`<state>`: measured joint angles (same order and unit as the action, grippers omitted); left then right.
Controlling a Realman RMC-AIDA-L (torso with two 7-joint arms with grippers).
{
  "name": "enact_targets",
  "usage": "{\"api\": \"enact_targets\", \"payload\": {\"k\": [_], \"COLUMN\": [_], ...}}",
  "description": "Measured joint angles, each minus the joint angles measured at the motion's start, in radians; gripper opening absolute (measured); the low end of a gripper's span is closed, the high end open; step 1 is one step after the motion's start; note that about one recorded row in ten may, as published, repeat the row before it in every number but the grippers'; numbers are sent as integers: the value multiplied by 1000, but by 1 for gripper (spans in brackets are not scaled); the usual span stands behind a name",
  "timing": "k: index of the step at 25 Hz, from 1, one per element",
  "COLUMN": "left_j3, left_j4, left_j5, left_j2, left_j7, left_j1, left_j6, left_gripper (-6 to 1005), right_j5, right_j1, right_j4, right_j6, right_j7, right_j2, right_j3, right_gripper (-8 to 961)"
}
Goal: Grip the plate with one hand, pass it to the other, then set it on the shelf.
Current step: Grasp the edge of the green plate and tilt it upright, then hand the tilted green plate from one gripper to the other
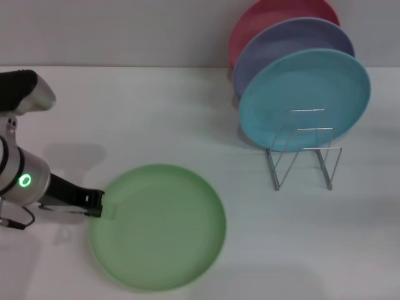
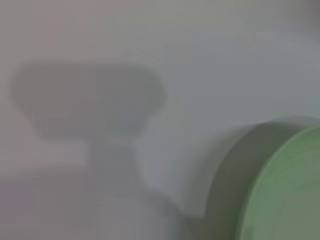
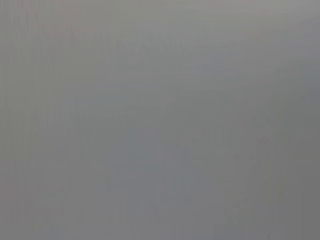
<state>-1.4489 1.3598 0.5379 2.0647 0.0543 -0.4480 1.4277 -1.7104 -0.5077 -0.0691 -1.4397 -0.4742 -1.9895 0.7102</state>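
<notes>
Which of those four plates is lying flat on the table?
The light green plate, beside the left gripper. The turquoise, lavender and pink plates stand upright at the wire rack.

I'm looking at what reads as a bare robot test bench made up like a kitchen counter: a plain white table (image 1: 156, 112) against a blank pale wall (image 1: 125, 31). Only dishware shows, coloured plates (image 1: 304, 100) leaning at a wire rack (image 1: 304, 150).

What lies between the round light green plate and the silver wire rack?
Nothing: in the head view, only bare white table separates the round matte light green plate from the silver wire rack, which holds turquoise, lavender and pink plates.
</notes>
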Motion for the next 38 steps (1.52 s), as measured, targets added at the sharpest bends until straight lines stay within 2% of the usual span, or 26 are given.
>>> {"api": "enact_targets", "payload": {"k": [8,14,15,17,18,19,20,23,26,28,31,36,38], "left_j3": [126,163,166,164,156,156,153,128,79,39,-34,-213,-318], "left_j4": [-11,-11,-12,-14,-18,-18,-23,-54,-96,-126,-153,-185,-213], "left_j5": [66,89,92,100,133,133,155,280,445,540,599,586,548], "left_j2": [0,0,1,2,2,2,3,2,1,2,2,2,-1], "left_j7": [104,163,191,211,241,241,259,352,515,612,676,680,666], "left_j1": [-39,-39,-23,-3,31,31,48,99,136,150,161,188,200], "left_j6": [-85,-196,-307,-400,-538,-538,-603,-814,-1009,-1118,-1279,-1646,-1855], "left_gripper": [34,36,36,36,37,37,37,38,39,39,40,42,42], "right_j5": [0,0,0,0,-2,-2,-3,-7,-8,-8,-8,-9,-9], "right_j1": [-5,-6,-6,-6,-6,-6,-6,-6,-6,-6,-5,1,3], "right_j4": [-7,-8,-8,-8,-8,-8,-8,-7,-7,-8,-8,-8,-8], "right_j6": [42,74,80,87,96,96,101,129,142,153,153,154,160], "right_j7": [3,5,6,8,10,10,10,11,11,12,12,12,12], "right_j2": [0,0,0,-3,-6,-6,-7,-10,-11,-16,-19,-23,-25], "right_j3": [-1,-4,-4,-6,-8,-8,-9,-9,-9,-9,-9,-9,-10], "right_gripper": [588,588,588,588,588,588,588,588,588,588,588,588,588]}}
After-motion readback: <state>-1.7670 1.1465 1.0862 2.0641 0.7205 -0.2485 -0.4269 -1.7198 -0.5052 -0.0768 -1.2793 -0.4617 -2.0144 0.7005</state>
